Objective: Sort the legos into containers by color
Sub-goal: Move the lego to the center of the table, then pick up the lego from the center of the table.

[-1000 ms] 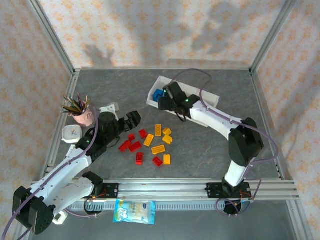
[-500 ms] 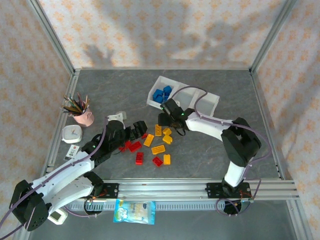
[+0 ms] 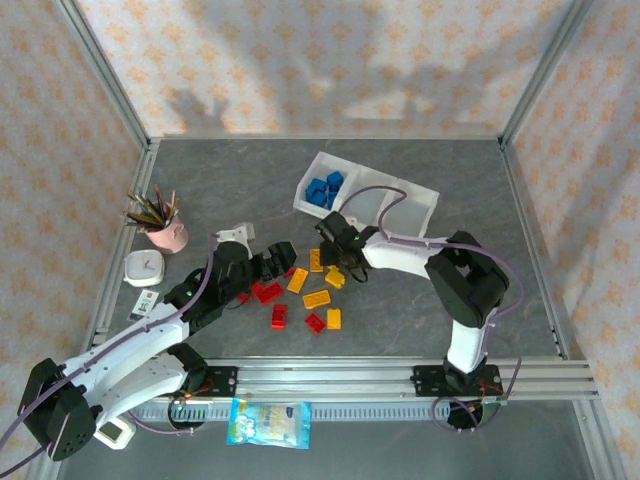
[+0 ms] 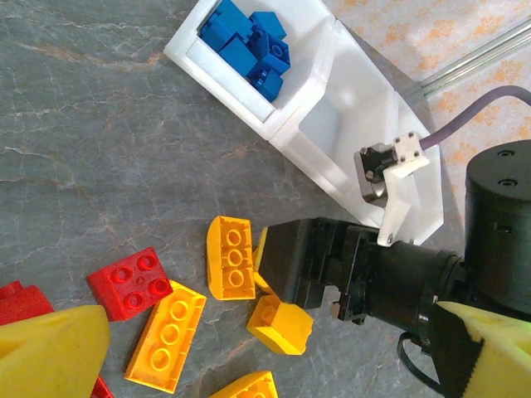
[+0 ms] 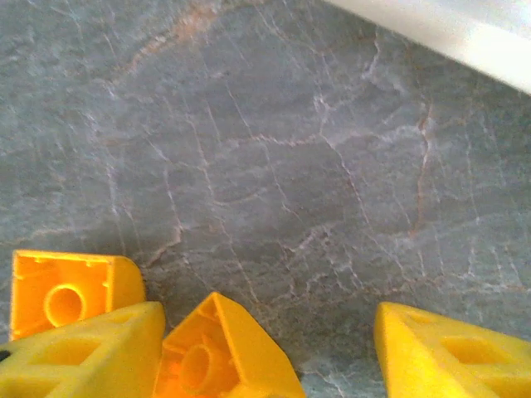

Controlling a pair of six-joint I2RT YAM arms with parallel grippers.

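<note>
Red and yellow-orange legos lie scattered mid-table, among them a red brick (image 3: 268,291) and a long yellow one (image 3: 316,298). Blue legos (image 3: 325,188) fill the left compartment of the white tray (image 3: 415,205); its other two compartments look bare. My right gripper (image 3: 335,260) is down at the table, open, with an upturned yellow brick (image 5: 220,352) between its fingers (image 5: 83,356), close to the left one. My left gripper (image 3: 277,257) is open over the left of the pile, above a red brick (image 4: 133,282) and yellow bricks (image 4: 231,257). The black right gripper (image 4: 307,265) stands just ahead of it.
A pink cup of pencils (image 3: 165,232) and a small white clock (image 3: 145,267) stand at the left. A blue-and-white snack packet (image 3: 268,422) lies beyond the front rail. The tray's edge (image 5: 448,33) is close behind the right gripper.
My right gripper has left the tray's blue compartment and come down to the yellow bricks. My left gripper has moved right, toward the pile.
</note>
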